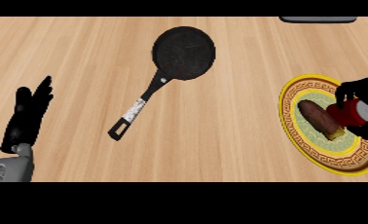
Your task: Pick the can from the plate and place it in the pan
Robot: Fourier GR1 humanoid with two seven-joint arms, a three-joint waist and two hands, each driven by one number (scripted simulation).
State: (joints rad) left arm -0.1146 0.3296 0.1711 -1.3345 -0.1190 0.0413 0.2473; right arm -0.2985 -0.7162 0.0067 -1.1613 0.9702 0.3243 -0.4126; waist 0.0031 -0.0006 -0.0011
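Observation:
A red can (350, 112) lies on the yellow-rimmed plate (298, 135) at the right edge of the head view. My right hand (352, 91) comes in from the right and curls its black fingers over the can, hiding part of it. Beside the can on the plate lies a brown, sausage-like piece of food (318, 118). A black pan (184, 52) rests on the wooden counter at upper centre, its handle (137, 109) pointing down-left. My left hand (27, 116) stays open at the lower left, fingers up.
A dark grey object (318, 19) peeks in at the top right edge. Bare wooden counter (230, 121) lies between the pan and the plate.

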